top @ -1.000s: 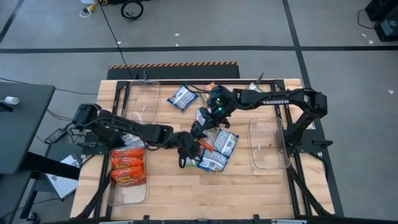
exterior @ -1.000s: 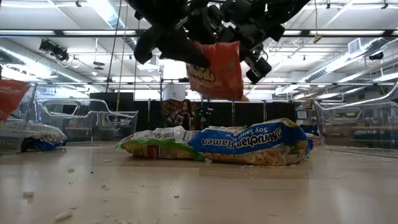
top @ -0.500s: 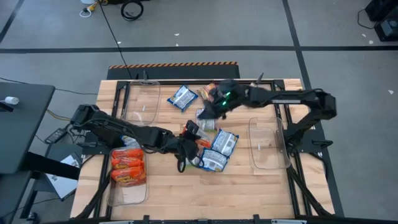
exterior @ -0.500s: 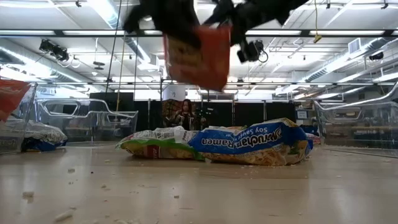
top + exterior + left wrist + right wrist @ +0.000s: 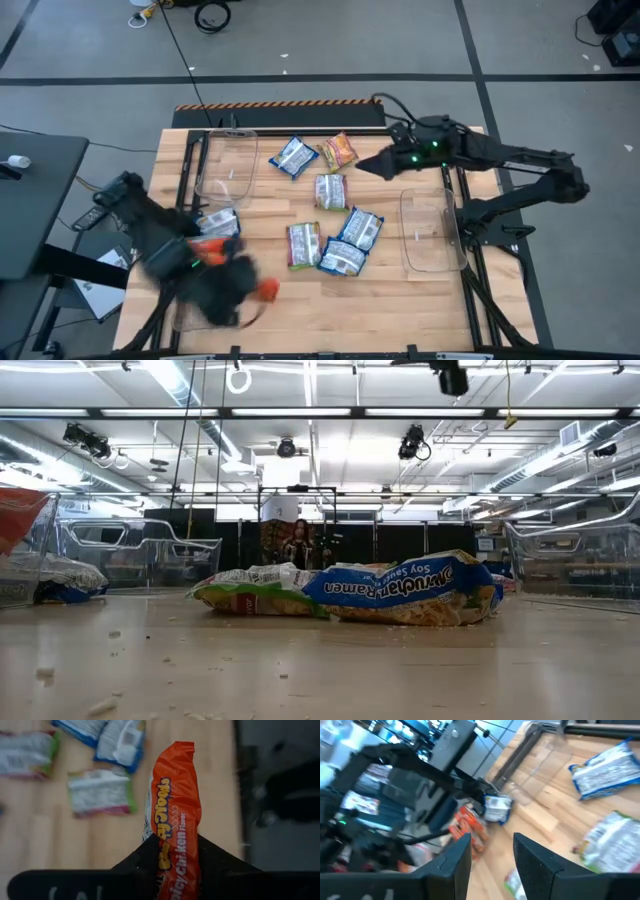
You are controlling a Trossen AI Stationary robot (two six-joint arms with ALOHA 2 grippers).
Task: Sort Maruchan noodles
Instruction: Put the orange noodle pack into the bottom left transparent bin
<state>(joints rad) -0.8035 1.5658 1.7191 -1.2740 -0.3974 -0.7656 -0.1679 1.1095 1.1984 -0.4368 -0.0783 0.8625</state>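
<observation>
**Orange packet carried off toward the left bin; right arm pulls back empty**

Both arms have left the middle of the table since a second ago: the left gripper [image 5: 172, 870] has swung from the central pile to the table's near left side, beside the left clear bin [image 5: 205, 310], and the right gripper [image 5: 362, 165] has drawn back toward the far right, above the bare wood next to the right clear bin [image 5: 430, 232].

In the left wrist view the left gripper's jaws are clamped on an orange-red Maruchan packet [image 5: 175, 820], which stands up edgewise between the two dark fingers. In the high view that arm is smeared by motion, with a spot of orange showing at its tip.

The right gripper's fingers [image 5: 452, 862] stand apart with nothing between them.

Six packets lie loose on the wood in the high view. A blue-white packet [image 5: 293, 156] and an orange-toned packet [image 5: 340, 150] sit near the far edge. A green-edged packet [image 5: 330, 190] lies just below them. Nearer the front, a second green-edged packet [image 5: 303, 244] lies just beside two blue-white packets [image 5: 352, 242] that touch each other.

Orange packets [image 5: 212, 248] and one blue-white packet [image 5: 218, 222] rest at the left bin.

The low view shows the green-edged and blue-white packets side by side on the table [image 5: 320, 670], with crumbs scattered in front.
</observation>
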